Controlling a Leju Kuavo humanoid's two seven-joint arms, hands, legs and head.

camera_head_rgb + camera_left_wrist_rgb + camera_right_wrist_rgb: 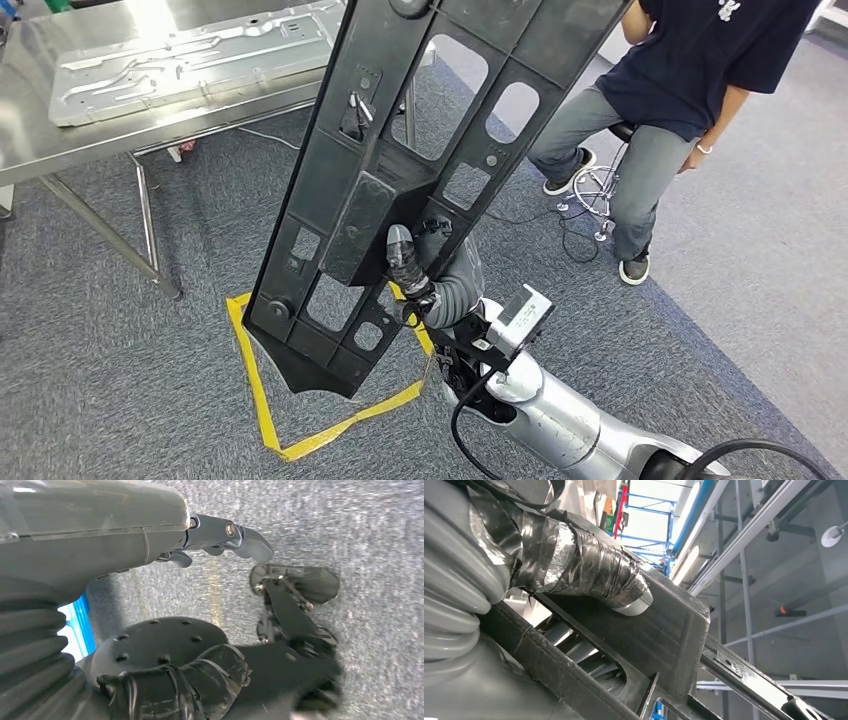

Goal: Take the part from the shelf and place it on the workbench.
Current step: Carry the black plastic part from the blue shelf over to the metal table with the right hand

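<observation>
A long black plastic part (400, 150) with several cut-out openings stands tilted in front of me, above the carpet. My right hand (425, 285) grips it near its lower end, and in the right wrist view the taped thumb (589, 570) presses on the part (664, 630). The steel workbench (40, 150) stands at the far left, beyond the part. My left hand (150, 530) hangs over the grey carpet with its fingers (225, 532) apart and nothing in it.
A pressed metal panel (190, 60) lies on the workbench. A yellow tape outline (262, 400) marks the carpet below the part. A person (680, 80) sits on a stool (595, 185) at the right, close to the part's upper end.
</observation>
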